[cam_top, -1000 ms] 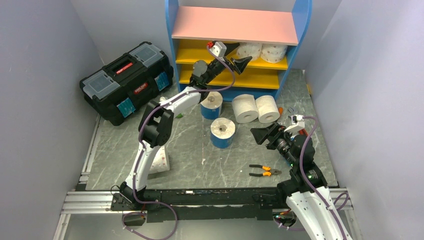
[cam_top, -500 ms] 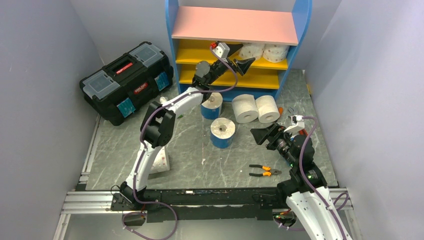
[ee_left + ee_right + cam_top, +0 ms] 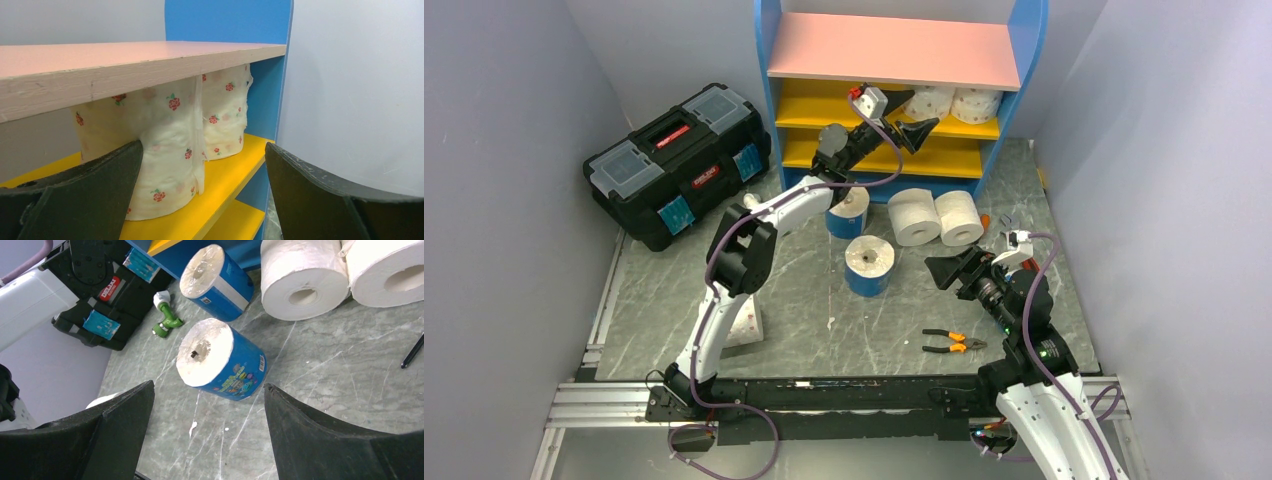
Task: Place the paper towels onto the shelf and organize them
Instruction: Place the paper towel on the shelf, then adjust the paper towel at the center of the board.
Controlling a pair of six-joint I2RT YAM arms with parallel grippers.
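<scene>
Nearby, at the front edge of the table [image 3: 824,325] (a grey-green, marble-patterned surface), two white arms rise from their bases. The right arm is folded low at the elbow. Its right gripper [image 3: 939,272] points left and hovers above the surface, its black wedge-shaped fingers spread apart and holding nothing. Orange-handled pliers [image 3: 954,342] lie flat just in front of that arm.

Just beyond the right fingers sits a blue-wrapped roll [image 3: 870,265], showing its round white end and small cardboard core. A second blue-wrapped roll [image 3: 848,208] sits a little farther back, partly under the left forearm. To its right, two plain white rolls [image 3: 914,216] [image 3: 959,217] rest side by side and touching; they are soft, fat cylinders with open cores. A dotted roll [image 3: 746,322] is half hidden beside the left arm's lower link. Off to the left stands a black hard-plastic toolbox [image 3: 679,160].

The left arm stretches long, bent at the elbow, with its forearm reaching out to the blue-framed shelf [image 3: 767,80]. The left gripper [image 3: 921,108] is spread wide and empty, level with the upper yellow board [image 3: 824,105] and under the pink top board [image 3: 894,50]. Two rolls printed with small red flowers stand upright at the right end of that board. The nearer printed roll [image 3: 165,140] is just ahead of the fingers — whether a finger touches it cannot be told. The farther printed roll [image 3: 225,130] stands behind it by the blue side panel.
</scene>
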